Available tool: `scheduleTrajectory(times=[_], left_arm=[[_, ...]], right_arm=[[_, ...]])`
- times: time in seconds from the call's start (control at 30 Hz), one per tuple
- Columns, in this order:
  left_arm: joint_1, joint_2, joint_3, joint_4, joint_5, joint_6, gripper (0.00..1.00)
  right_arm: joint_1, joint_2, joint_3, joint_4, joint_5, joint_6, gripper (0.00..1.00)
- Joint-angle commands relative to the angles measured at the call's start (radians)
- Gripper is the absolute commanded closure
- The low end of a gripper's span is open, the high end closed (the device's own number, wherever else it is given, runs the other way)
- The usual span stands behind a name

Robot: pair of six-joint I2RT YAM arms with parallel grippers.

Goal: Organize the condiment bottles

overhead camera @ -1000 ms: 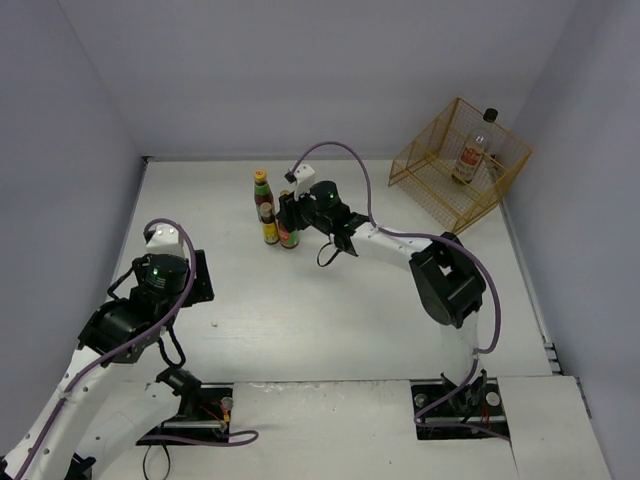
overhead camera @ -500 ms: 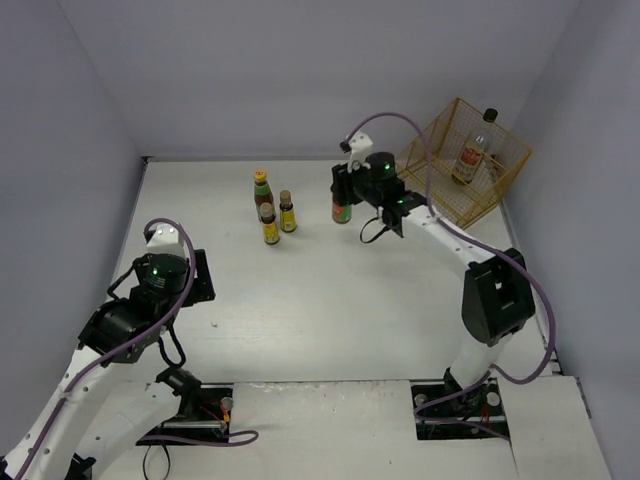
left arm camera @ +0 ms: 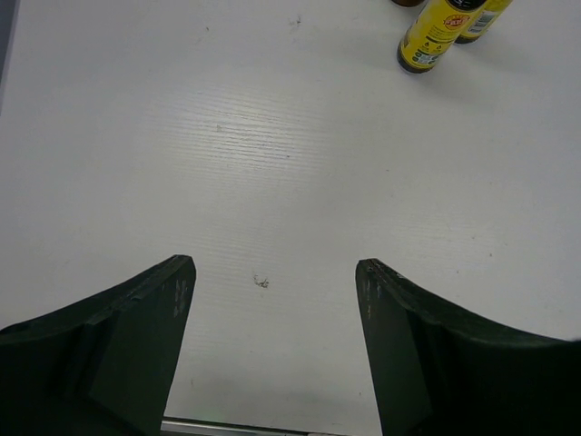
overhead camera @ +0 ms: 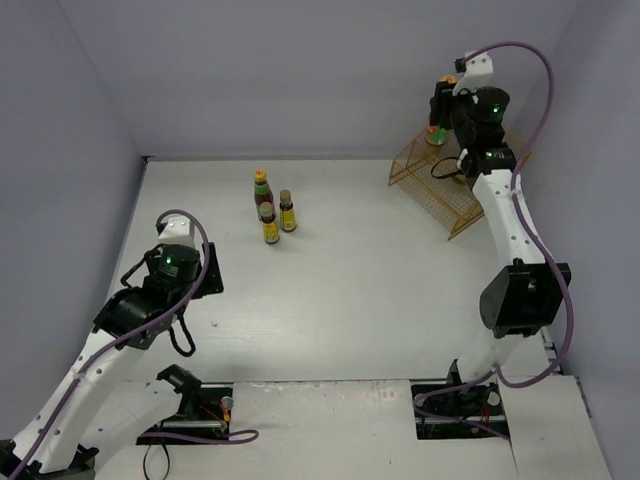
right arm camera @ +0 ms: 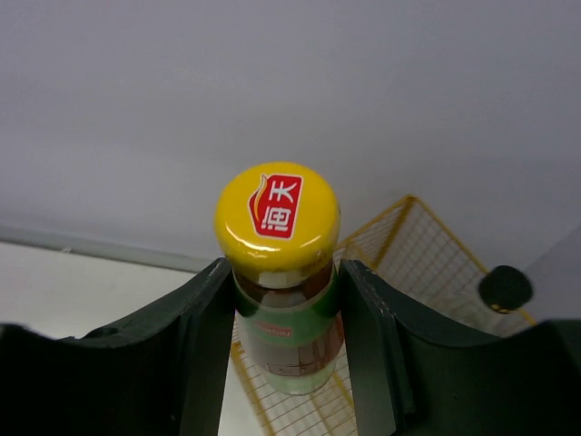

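Note:
My right gripper is shut on a dark red yellow-capped bottle, held upright in the air above the left part of the yellow wire basket. The basket lies below the bottle in the right wrist view. A black cap inside the basket is all that shows of the taller bottle. On the table stand another yellow-capped red bottle and two short brown yellow-labelled bottles. My left gripper is open and empty over bare table, with the short bottles far ahead.
The basket is tilted against the back right corner. Grey walls close in the table on the left, back and right. The left arm is at the near left.
My right arm has carried the red bottle from beside the bottle group, up and to the right, to above the basket. My left arm has shifted a little forward.

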Motion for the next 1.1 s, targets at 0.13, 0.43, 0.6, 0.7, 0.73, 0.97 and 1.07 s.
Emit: scheduleTrajectory(times=[0.13,0.43,0.6,0.7,0.73,0.97,1.07], left_arm=[[0.006,0.057,0.029,0.085,-0.012,0.003,0.29],[0.006,0.107,0.033,0.120,-0.016,0.024,0.29],[0.006,0.127,0.036,0.136,-0.015,0.032,0.29],[0.006,0.134,0.032,0.142,-0.015,0.032,0.29],[0.006,0.136,0.032,0.143,-0.016,0.032,0.29],[0.006,0.148,0.024,0.149,-0.009,0.030,0.29],[0.006,0.150,0.024,0.151,-0.007,0.032,0.29]], right_arm=[[-0.070,0.114,0.179,0.191,-0.041,-0.013,1.00],[-0.132,0.231,0.207,0.231,-0.033,-0.022,1.00],[-0.147,0.265,0.207,0.248,-0.036,-0.013,1.00],[-0.147,0.274,0.193,0.257,-0.046,-0.005,1.00],[-0.147,0.277,0.179,0.266,-0.047,0.001,1.00],[-0.147,0.305,0.095,0.323,-0.056,0.035,1.00],[-0.147,0.305,0.038,0.363,-0.053,0.041,1.00]])
